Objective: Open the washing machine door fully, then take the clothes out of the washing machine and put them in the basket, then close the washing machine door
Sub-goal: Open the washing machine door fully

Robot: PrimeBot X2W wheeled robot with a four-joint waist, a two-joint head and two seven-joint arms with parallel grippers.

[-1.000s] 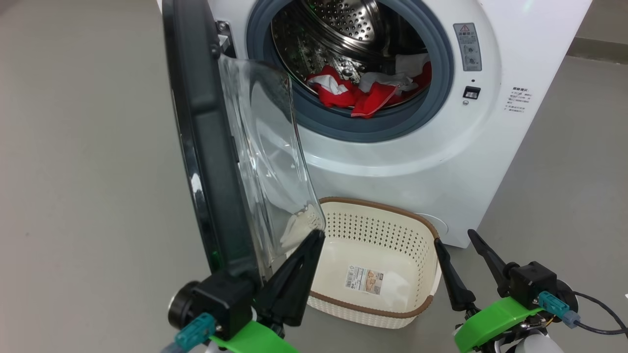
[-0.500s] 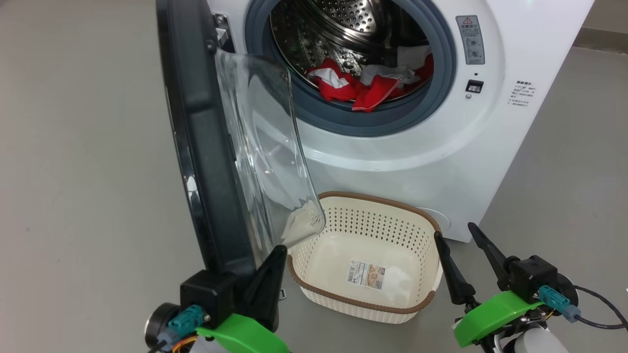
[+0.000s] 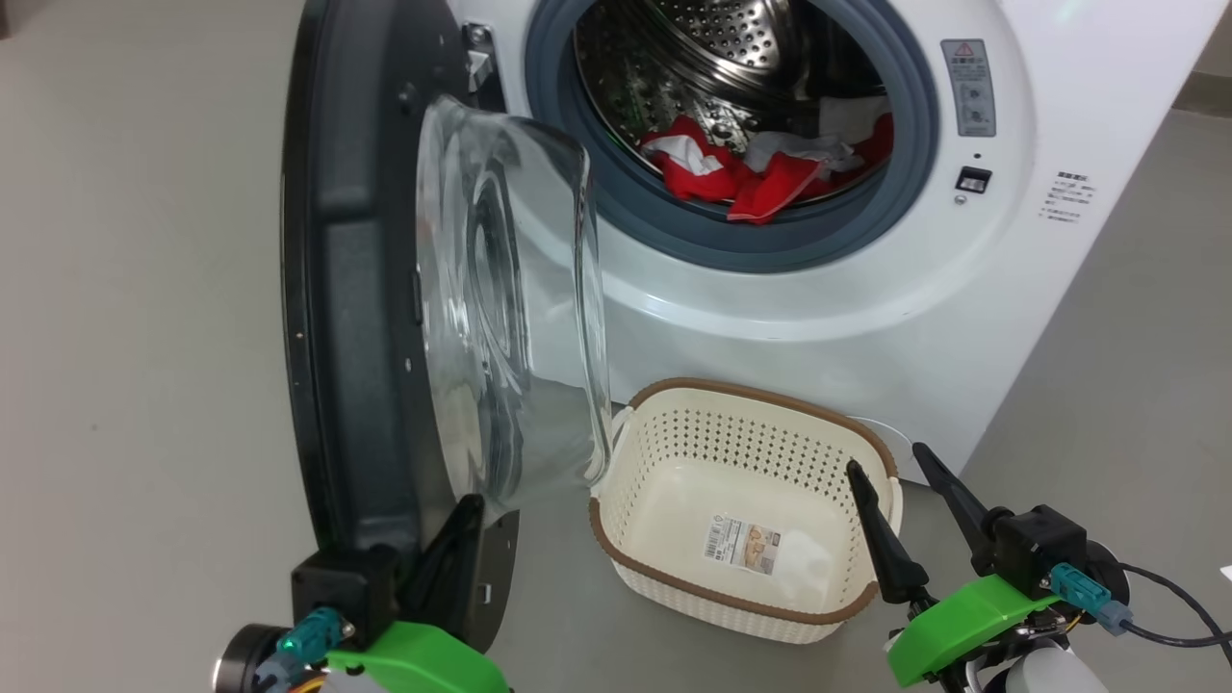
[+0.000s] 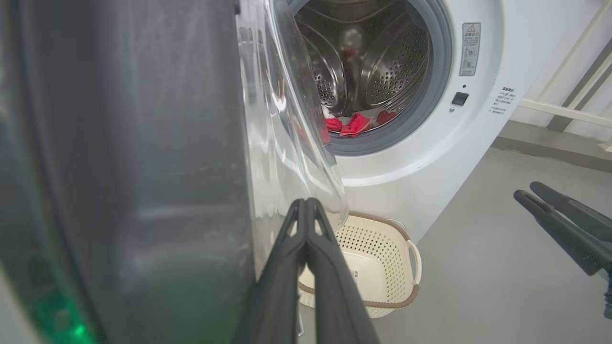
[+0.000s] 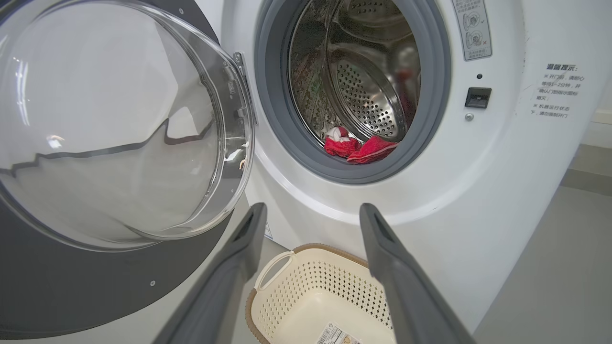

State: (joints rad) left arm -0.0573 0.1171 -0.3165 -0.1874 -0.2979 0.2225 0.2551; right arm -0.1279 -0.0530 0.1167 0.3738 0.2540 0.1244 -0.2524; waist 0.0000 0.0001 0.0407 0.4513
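Observation:
The washing machine [image 3: 818, 318] stands with its washing machine door [image 3: 356, 289] swung out to the left, the glass bowl [image 3: 500, 308] facing inward. The clothes [image 3: 760, 173], red and white, lie at the front of the steel drum; they also show as clothes [image 4: 351, 125] and clothes [image 5: 358, 148]. The basket [image 3: 760, 390] sits on the floor under the opening with a paper label inside. My left gripper [image 3: 467, 510] is shut with nothing in it, at the door's lower inner edge; I cannot tell if it touches. My right gripper [image 3: 885, 460] hangs open over the basket's right end.
Grey floor [image 3: 144, 385] lies to the left of the door and to the right of the machine. In the left wrist view a pale railing [image 4: 564, 105] and a low grey skirting run behind the machine on the right. A black cable [image 3: 1174, 597] trails from my right wrist.
The door has swung further open to the left, showing more of its inner face. My left gripper has dropped back down and left with it. The head camera has shifted slightly.

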